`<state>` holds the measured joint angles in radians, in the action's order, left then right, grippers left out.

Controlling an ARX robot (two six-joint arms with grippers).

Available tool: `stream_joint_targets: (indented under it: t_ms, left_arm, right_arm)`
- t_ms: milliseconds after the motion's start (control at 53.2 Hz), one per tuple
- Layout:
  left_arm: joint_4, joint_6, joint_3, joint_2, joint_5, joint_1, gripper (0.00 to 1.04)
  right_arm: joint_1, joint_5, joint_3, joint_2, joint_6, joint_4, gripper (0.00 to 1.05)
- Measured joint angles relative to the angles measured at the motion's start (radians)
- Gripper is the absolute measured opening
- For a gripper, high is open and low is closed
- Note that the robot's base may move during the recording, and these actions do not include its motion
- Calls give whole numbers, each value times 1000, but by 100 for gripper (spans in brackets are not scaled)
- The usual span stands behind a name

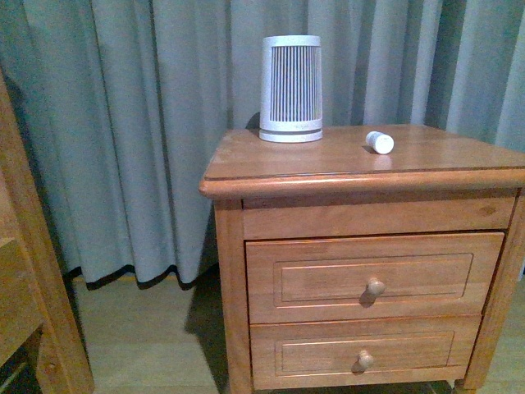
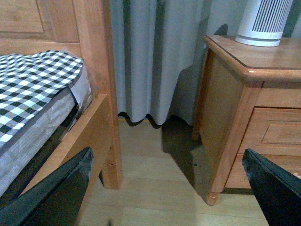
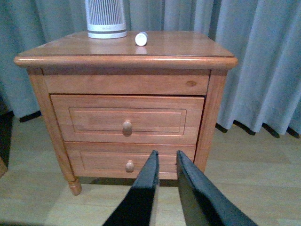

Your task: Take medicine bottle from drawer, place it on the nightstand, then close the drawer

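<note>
The medicine bottle (image 1: 380, 142) lies on its side on the nightstand's (image 1: 344, 162) glossy top, right of the middle; it also shows in the right wrist view (image 3: 141, 38). The drawer (image 1: 373, 277), the upper one with a round knob, sits pushed in flush; it also shows in the right wrist view (image 3: 127, 118). My right gripper (image 3: 166, 157) is nearly shut and empty, back from the nightstand's front, low, in front of the lower drawer. My left gripper (image 2: 167, 162) is open and empty, low over the floor to the left of the nightstand (image 2: 244, 70). Neither arm shows in the front view.
A white-and-grey ribbed device (image 1: 290, 89) stands at the back of the nightstand top. A bed frame (image 2: 89, 84) with a checked mattress stands left of it, a strip of wooden floor (image 2: 155, 183) between them. Grey curtains (image 1: 131, 123) hang behind. The lower drawer (image 1: 365, 353) is shut.
</note>
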<state>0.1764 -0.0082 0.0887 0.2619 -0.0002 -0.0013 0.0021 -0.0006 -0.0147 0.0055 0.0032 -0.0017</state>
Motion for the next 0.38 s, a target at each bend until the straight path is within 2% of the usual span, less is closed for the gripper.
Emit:
stream_joint_targets:
  t_ms: [376]
  left_arm:
    - [0, 0, 0, 0, 0, 0, 98]
  right_arm:
    - [0, 0, 0, 0, 0, 0, 81]
